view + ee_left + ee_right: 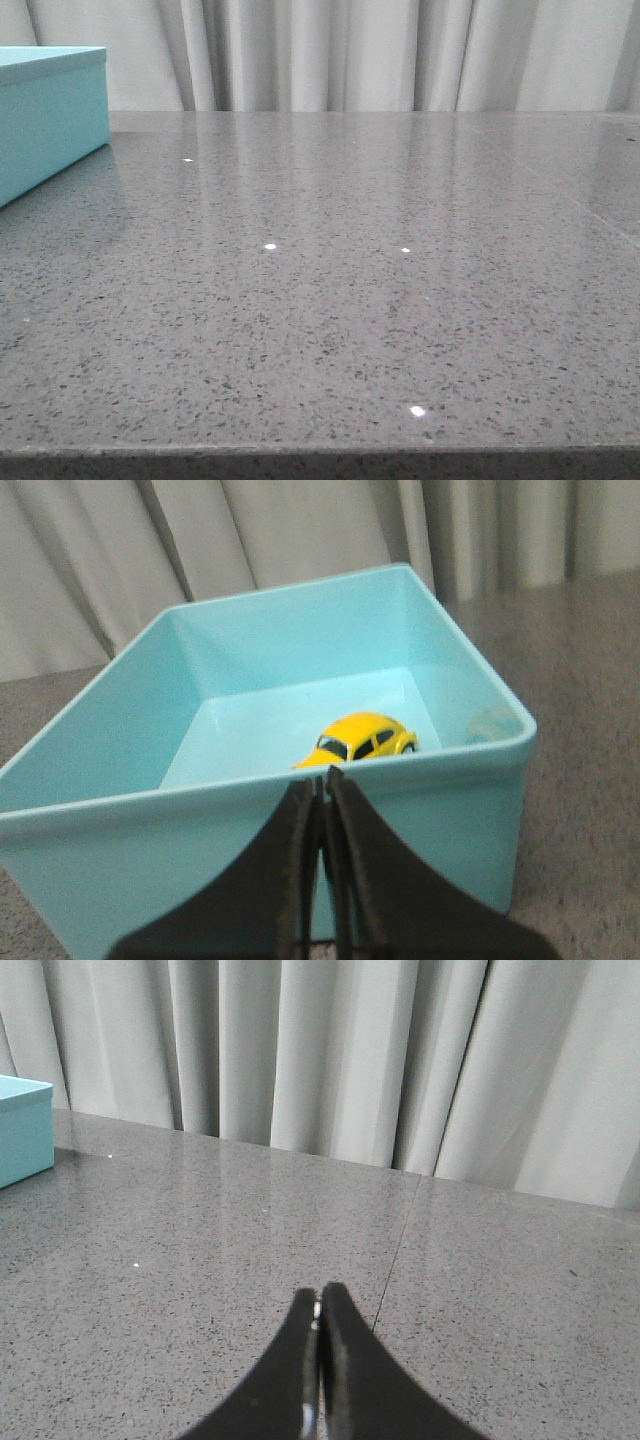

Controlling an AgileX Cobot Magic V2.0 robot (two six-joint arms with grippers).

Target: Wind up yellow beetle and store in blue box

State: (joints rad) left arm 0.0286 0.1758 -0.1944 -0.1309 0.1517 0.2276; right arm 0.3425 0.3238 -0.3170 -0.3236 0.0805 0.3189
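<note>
While the left pincer (322,790) hangs just outside the near wall of the blue box (455,810), its two dark fingers (290,880) are pressed together with nothing between them. Beyond that wall, the yellow beetle (360,739) rests on its wheels on the box floor, close to the near wall and toward one corner. No lid covers the box in the left wrist view, and its interior is open to the camera. The right pincer (319,1305) is likewise closed and empty, poised above the bare grey speckled bench (200,1290), well apart from the box, of which only a corner (25,1125) shows at the edge of the right wrist view. Seen from the front, the box (50,120) stands at the far left of the bench (330,300). Pale pleated curtains (350,50) hang behind the bench.
</note>
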